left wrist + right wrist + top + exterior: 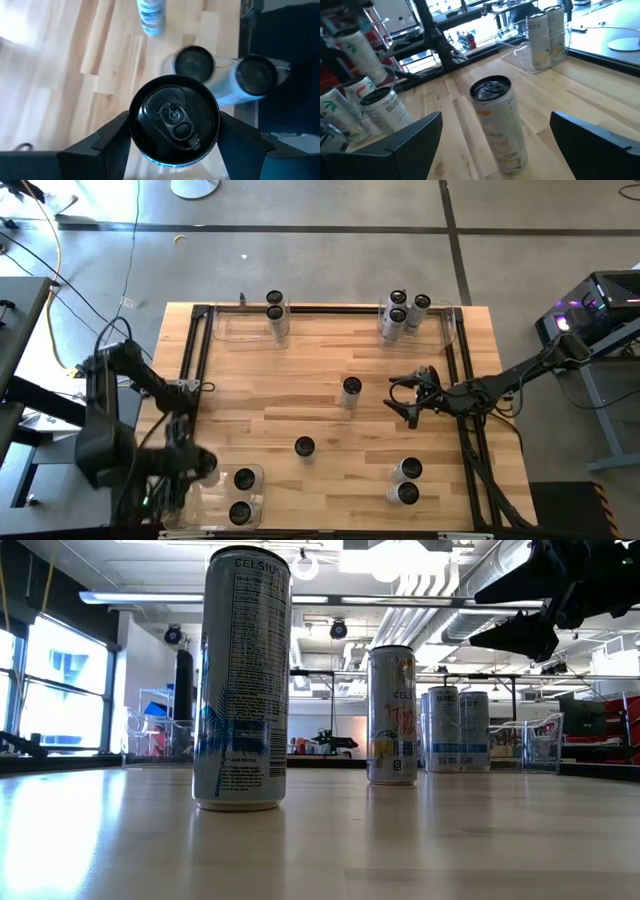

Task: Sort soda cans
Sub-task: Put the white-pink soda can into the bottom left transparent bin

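Both arms are black, built of slim tube-like links joined by bulkier rounded joints. The left arm [120,420] is thick and blocky near its base. The right arm [520,375] has thin black cables looping beside its wrist. Each ends in two flat, matte black, wedge-shaped fingers [407,137].

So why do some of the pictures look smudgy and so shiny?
Low view: the table shines with window glare, and the near can is sharp. Left wrist view: the held can is clear, while the two cans behind are smeared. Right wrist view: the middle can and the cans at the edge look soft.
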`<state>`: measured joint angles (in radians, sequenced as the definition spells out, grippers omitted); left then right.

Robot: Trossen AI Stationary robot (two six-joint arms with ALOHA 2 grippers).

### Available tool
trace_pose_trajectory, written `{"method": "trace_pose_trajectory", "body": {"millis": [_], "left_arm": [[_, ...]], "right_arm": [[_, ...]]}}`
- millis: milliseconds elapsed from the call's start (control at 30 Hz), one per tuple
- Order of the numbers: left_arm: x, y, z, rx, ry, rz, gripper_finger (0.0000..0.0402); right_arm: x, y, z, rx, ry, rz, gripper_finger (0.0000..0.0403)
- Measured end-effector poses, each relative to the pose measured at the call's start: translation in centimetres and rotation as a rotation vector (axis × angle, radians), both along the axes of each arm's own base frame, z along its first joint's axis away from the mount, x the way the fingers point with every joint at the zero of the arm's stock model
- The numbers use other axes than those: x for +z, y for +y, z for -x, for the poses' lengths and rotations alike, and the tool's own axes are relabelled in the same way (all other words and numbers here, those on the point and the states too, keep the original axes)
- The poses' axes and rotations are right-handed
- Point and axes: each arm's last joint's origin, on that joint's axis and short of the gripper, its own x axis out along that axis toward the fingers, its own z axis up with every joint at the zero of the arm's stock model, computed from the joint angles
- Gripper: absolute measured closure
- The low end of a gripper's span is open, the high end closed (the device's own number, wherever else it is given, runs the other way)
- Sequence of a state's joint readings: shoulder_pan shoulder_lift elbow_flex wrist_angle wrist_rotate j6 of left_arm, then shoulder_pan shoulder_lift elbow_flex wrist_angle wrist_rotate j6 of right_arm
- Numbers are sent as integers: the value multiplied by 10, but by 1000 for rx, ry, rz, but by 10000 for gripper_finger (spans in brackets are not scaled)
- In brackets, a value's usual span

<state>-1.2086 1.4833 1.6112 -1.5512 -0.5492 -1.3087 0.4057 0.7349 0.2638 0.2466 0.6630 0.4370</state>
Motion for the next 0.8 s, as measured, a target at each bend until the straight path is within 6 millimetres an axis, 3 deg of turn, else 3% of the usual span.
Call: {"method": "trace_pose_trajectory", "body": {"millis": [167,333,567,800], "left_arm": [[-22,-31,14,36,-105,-53,165],[-56,-51,19,85,-138,-132,165],[-99,-53,20,177,-182,-174,165],[-105,-54,19,172,-192,-125,156]], "right_arm": [[0,0,0,-9,-1,2,37],[0,0,0,-8,-1,2,37],[0,0,0,-13,-2,2,37],[1,0,0,-19,-9,-6,37]]}}
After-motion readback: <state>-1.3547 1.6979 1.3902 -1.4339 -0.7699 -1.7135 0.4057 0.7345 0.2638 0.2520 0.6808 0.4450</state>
